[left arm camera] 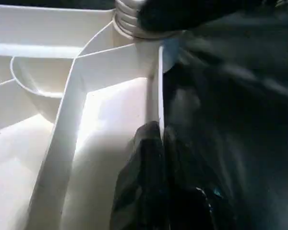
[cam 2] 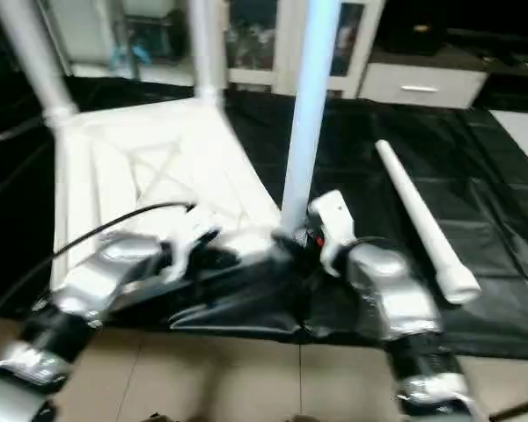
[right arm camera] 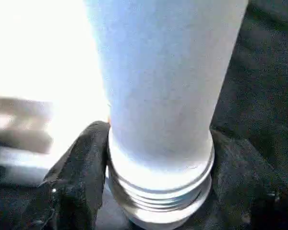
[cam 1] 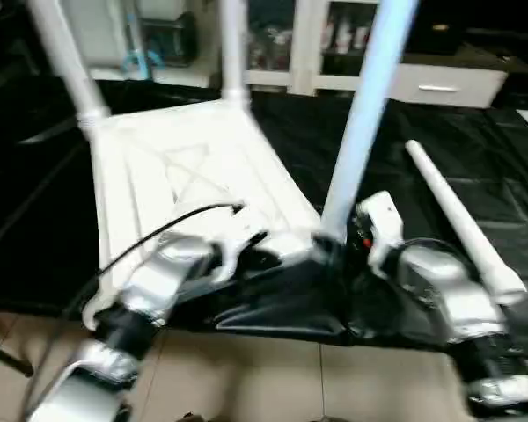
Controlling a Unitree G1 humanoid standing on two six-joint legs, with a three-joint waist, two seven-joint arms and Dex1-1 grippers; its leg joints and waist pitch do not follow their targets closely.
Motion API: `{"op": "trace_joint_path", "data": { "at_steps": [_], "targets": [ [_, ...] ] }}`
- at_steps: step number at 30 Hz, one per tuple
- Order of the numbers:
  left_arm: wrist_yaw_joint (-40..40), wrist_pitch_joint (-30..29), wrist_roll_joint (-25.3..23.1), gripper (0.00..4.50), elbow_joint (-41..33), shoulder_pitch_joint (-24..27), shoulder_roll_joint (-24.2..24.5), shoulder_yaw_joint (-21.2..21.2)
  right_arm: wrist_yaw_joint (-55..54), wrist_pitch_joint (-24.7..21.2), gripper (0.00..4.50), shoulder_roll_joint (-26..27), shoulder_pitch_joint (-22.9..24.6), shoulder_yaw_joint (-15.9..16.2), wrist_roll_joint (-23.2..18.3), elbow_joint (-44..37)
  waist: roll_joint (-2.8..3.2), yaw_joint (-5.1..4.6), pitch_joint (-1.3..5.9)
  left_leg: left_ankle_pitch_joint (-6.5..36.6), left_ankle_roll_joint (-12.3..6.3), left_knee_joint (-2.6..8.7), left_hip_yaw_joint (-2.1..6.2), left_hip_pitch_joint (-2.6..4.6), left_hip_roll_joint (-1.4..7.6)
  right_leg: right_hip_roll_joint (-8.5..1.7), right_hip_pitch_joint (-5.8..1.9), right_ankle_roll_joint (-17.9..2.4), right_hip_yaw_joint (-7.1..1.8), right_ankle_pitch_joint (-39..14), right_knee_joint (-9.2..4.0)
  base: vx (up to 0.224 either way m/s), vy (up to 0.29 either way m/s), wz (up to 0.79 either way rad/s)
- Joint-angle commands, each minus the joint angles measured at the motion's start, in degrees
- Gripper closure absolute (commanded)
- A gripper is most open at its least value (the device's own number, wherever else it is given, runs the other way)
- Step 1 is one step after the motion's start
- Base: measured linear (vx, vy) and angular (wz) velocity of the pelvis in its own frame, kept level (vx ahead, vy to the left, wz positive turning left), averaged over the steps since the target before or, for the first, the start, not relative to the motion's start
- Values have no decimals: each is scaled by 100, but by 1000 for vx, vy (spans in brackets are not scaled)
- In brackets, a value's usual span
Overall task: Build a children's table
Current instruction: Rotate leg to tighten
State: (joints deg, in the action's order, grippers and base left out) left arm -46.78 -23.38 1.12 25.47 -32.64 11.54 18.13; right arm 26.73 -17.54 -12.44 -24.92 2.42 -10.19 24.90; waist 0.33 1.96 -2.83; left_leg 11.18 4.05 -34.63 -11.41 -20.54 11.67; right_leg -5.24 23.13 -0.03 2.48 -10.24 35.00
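Children's tabletop (cam 1: pixel 194 176) lies upside down on the black-covered desk (cam 1: pixel 422 158), ribbed X-braced underside facing up, near edge at the desk's front edge.

Three legs stand up from corner sockets: far-left leg (cam 1: pixel 66 61), far-right leg (cam 1: pixel 233 48), and near-right leg (cam 1: pixel 365 114), which leans a bit to the right toward its top. Fourth leg (cam 1: pixel 462 220) lies loose on the desk to the right of the top, well apart from it, thick end toward the robot.

Left end effector (left arm camera: pixel 151 158) sits at the top's near rim: one black finger inside the rim wall, the rest outside, i.e. pinching the rim. In the left wrist view the base of the near-right leg, w/ threaded rings, shows further along the same rim.

Right end effector (right arm camera: pixel 156 191) is at the base of the near-right leg, black fingers (right arm camera: pixel 81 163) on both sides of the tube just above the threaded collar, touching it, so clamped round the leg. Collar threads are visible above the socket.

Behind the desk: white cabinets w/ a drawer (cam 1: pixel 440 83). Tiled floor (cam 1: pixel 273 378) below the front edge.
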Motion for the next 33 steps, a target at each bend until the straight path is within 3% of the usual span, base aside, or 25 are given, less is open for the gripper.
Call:
{"op": "trace_joint_path", "data": {
  "at_steps": [1,3,5,8,9,14,15,16,21,22,27,28,29,30,31,32,33],
  "targets": [
    [233,-66,-41,450,95,-147,-202,95,-472,-16,178,184,-64,61,127,319,-19,-7,333,1723,171,489,119,34,80,-225,-209,-872,-140,-2156,-534,0,0,0],
    [508,-90,-116,450,253,-249,-354,79,-806,89,178,394,-184,31,176,555,13,-13,342,1714,134,480,111,37,75,-225,-186,-886,-151,-2055,-530,0,0,0],
    [871,-108,-208,450,435,-350,-494,36,-1142,195,178,574,-334,-26,194,842,1,-32,344,1663,111,469,95,31,64,-213,-187,-928,-151,-1926,-528,0,0,0],
    [2010,92,-503,450,1028,-633,-872,-166,-2261,569,178,1059,-854,-338,298,1846,15,-39,352,1668,134,462,86,65,62,-200,-164,-996,-146,-1788,-527,0,0,0],
    [2102,127,-532,450,1097,-663,-907,-185,-2398,621,178,1111,-918,-380,322,1962,-13,-39,347,1700,133,466,87,65,67,-201,-164,-995,-147,-1787,-529,0,0,0],
    [2400,216,-565,450,1314,-781,-996,-280,-2660,931,178,1411,-1278,-550,252,2500,4,-25,363,1669,53,475,89,35,62,-206,-195,-999,-138,-1508,-494,0,0,0],
    [2411,215,-558,450,1323,-791,-984,-296,-2564,1060,178,1458,-1347,-564,228,2589,-87,-32,364,1636,14,473,79,21,62,-203,-208,-987,-135,-1499,-502,0,0,0],
    [2411,215,-558,450,1323,-791,-984,-296,-2564,1060,178,1458,-1347,-564,228,2589,-42,-12,369,1534,-23,470,85,17,63,-220,-214,-998,-142,-1450,-479,0,0,0],
    [2208,190,-520,450,1248,-735,-876,-301,-2107,1379,178,1465,-1412,-564,164,2596,-36,-12,365,1378,-117,462,70,9,70,-216,-218,-1100,-145,-1232,-461,0,0,0],
    [2121,174,-499,450,1209,-713,-851,-293,-2053,1388,122,1438,-1395,-571,154,2535,-22,-15,358,1428,-116,466,69,16,70,-215,-211,-1110,-145,-1298,-471,0,0,0],
    [1082,53,-342,450,676,-416,-473,-51,-1318,1194,89,983,-1111,-510,88,1769,-31,-40,370,1352,-161,490,107,-57,78,-224,-279,-1039,-131,-1320,-457,0,0,0],
    [915,56,-328,450,588,-363,-396,14,-1142,1122,73,895,-1052,-469,85,1647,0,-36,383,1222,-188,465,89,-30,89,-218,-246,-1111,-139,-1099,-442,0,0,0],
    [764,46,-313,450,509,-313,-324,71,-981,1042,73,802,-991,-425,86,1525,-8,-47,392,1140,-212,454,87,-25,91,-212,-252,-1172,-141,-938,-427,0,0,0],
    [508,-47,-280,450,361,-221,-183,162,-697,864,64,591,-856,-327,106,1273,-10,-34,421,861,-289,421,76,-27,90,-199,-267,-1324,-145,-431,-361,0,0,0],
    [289,-59,-259,450,244,-157,-62,243,-401,730,57,412,-732,-232,74,1037,30,-8,418,747,-336,414,73,-23,91,-193,-263,-1386,-143,-219,-338,0,0,0],
    [103,-54,-243,450,153,-109,39,311,-138,622,52,265,-632,-156,34,843,19,27,412,581,-480,396,50,-17,95,-183,-263,-1530,-143,144,-312,0,0,0],
    [-64,-55,-219,450,62,-66,132,362,156,473,45,118,-534,-91,-35,639,26,30,411,580,-497,393,45,-13,95,-185,-263,-1570,-144,168,-309,0,0,0]
  ]
}}
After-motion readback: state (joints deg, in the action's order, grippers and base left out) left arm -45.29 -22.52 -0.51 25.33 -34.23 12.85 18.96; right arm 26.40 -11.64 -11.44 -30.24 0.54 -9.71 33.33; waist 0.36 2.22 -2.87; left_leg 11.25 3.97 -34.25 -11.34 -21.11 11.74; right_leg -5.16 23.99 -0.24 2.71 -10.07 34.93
